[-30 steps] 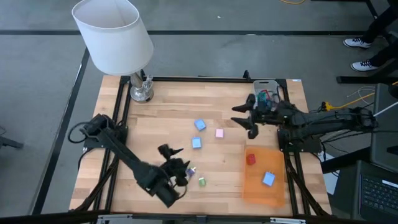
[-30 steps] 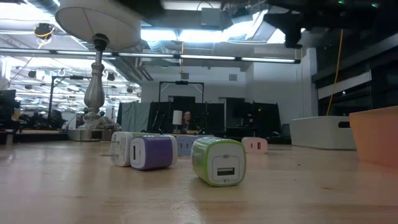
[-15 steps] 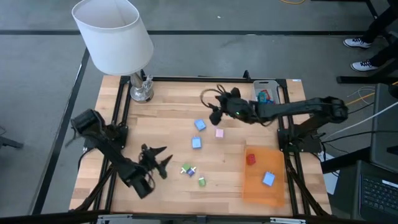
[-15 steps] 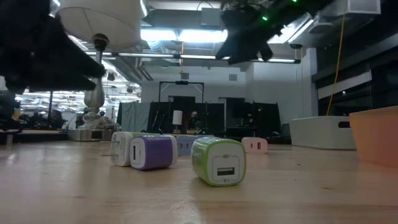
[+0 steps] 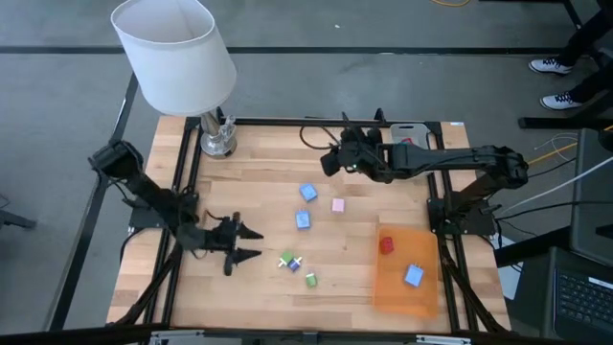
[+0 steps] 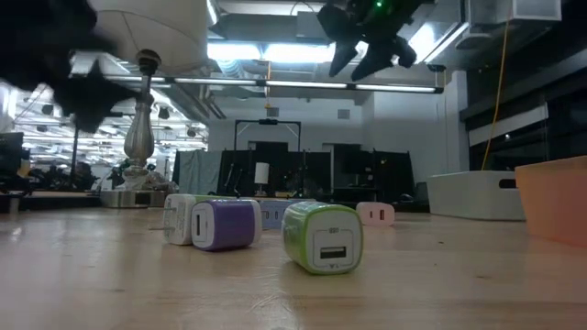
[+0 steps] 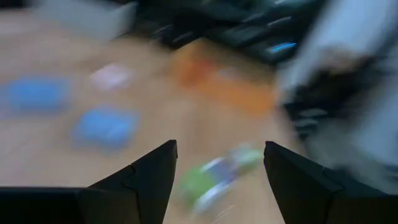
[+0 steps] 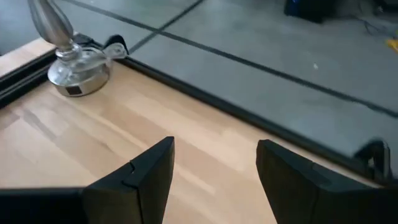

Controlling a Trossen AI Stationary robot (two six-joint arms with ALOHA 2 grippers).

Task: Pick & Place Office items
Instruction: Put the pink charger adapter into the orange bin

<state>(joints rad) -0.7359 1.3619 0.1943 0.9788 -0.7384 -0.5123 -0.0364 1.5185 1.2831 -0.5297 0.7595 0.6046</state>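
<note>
The office items are small coloured cubes on the wooden table. Two blue ones (image 5: 307, 192) (image 5: 303, 219) and a pink one (image 5: 337, 204) lie mid-table. A green one (image 6: 321, 238), a purple one (image 6: 223, 225) and a white-green one (image 5: 285, 259) lie in a cluster nearer the front. My left gripper (image 5: 249, 242) stands open, low and level, left of that cluster and pointing at it. My right gripper (image 5: 328, 160) hangs open, high above the table's far middle. Both hold nothing.
An orange bin (image 5: 421, 297) at front right carries a red piece (image 5: 386, 244) and a blue one (image 5: 413, 276). A grey tray (image 5: 410, 129) holding some pieces sits at the far right corner. A lamp (image 5: 218, 142) with a white shade stands at far left.
My left gripper has drawn back from over the green and purple cluster toward the table's left edge, sinking and tipping level. My right gripper has gone from beside the grey tray toward the far middle. The pieces lie where they were.
</note>
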